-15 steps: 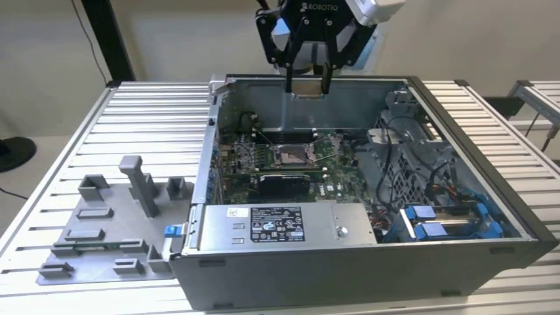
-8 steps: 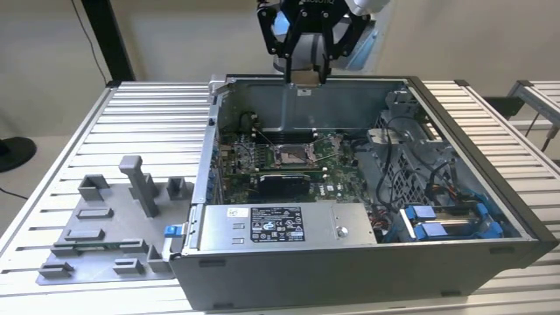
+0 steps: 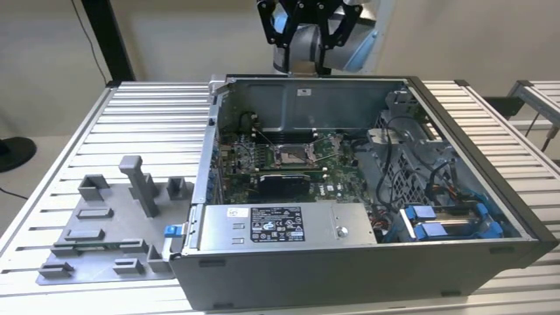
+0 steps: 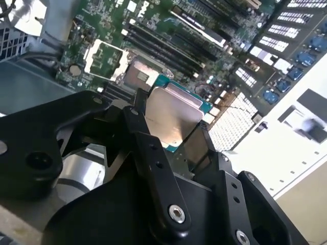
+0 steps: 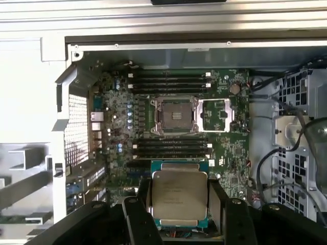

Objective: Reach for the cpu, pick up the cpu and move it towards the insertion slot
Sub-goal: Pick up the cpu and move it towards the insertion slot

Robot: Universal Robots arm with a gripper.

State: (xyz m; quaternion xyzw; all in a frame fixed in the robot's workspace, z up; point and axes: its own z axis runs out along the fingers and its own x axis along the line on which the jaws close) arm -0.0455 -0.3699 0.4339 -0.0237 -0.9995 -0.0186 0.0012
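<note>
My gripper [image 5: 180, 205] is shut on the cpu [image 5: 179, 194], a flat square chip with a silvery top and a thin green rim, clamped by its two opposite edges. Both wrist views show it, with the cpu [image 4: 171, 115] between the black fingers [image 4: 137, 120] of the gripper [image 4: 171, 130]. The insertion slot [image 5: 173, 115] is a silver-framed socket with a dark centre on the green board, and its load plate [image 5: 217, 115] is folded open beside it. The held chip hangs well above the board, off to one side of the slot [image 4: 142, 74]. In the exterior view the gripper [image 3: 310, 20] hovers high over the case's rear wall, with the slot [image 3: 289, 155] below.
The open computer case [image 3: 490, 197] stands on a slatted metal table. Its power supply [image 3: 275, 226] lies along the front, with cables and blue drive brackets [image 3: 437, 223] at the exterior view's right. A grey fixture plate with upright posts [image 3: 114, 223] sits at the exterior view's left. Memory slots [image 5: 171, 148] flank the socket.
</note>
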